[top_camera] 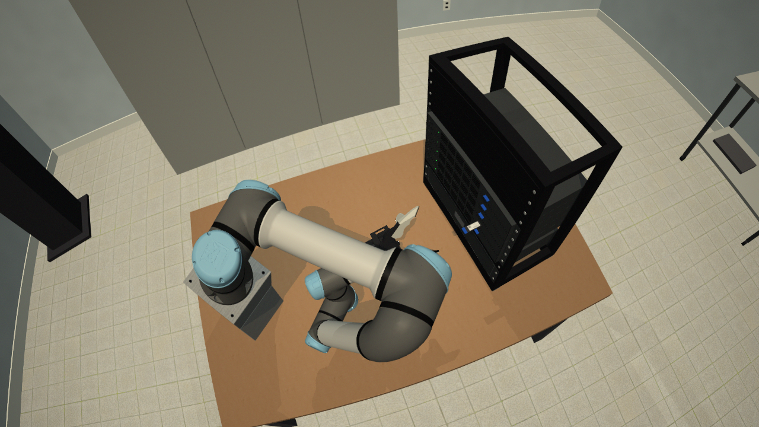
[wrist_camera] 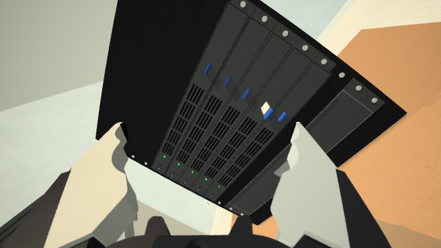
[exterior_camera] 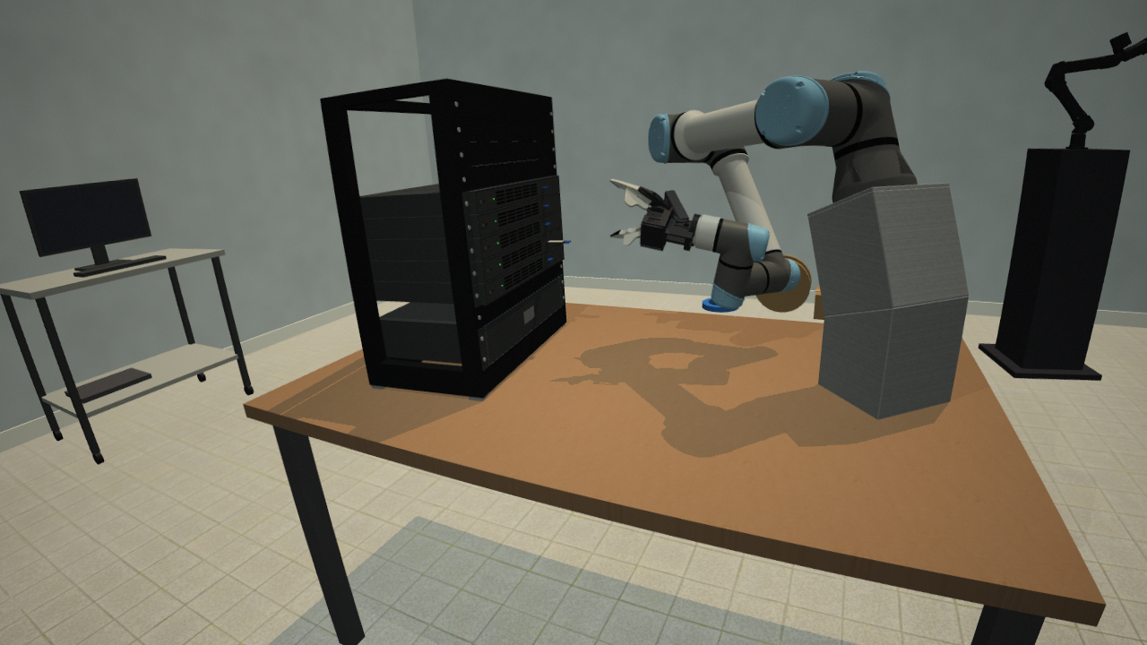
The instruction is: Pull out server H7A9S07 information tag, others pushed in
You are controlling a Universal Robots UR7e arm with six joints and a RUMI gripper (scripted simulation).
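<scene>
The black rack [top_camera: 466, 121] [exterior_camera: 504, 120] [wrist_camera: 148, 69] stands upright, with five thin servers stacked above a larger unit. The fourth server's information tag [top_camera: 473, 226] [exterior_camera: 558, 241] [wrist_camera: 265, 108] sticks out, showing a white top and a blue end. Its print is too small to read. The top server's tag [top_camera: 485, 198] [exterior_camera: 544, 187] [wrist_camera: 207, 69], the second and third ones, and the bottom server's tag [top_camera: 476, 230] [exterior_camera: 550, 259] [wrist_camera: 282, 116] show only blue ends near the front. My gripper [exterior_camera: 613, 207] [wrist_camera: 210, 123] is open and empty, in front of the rack and apart from it.
The rack stands on the brown table [top_camera: 339, 180] [exterior_camera: 721, 497]. The arm's grey pedestal [top_camera: 255, 313] [exterior_camera: 890, 345] stands at the opposite end. The arm's elbow [top_camera: 408, 297] bulges to one side. A grey cabinet [top_camera: 254, 63] stands beyond the table, and a side desk [exterior_camera: 120, 269] behind the rack.
</scene>
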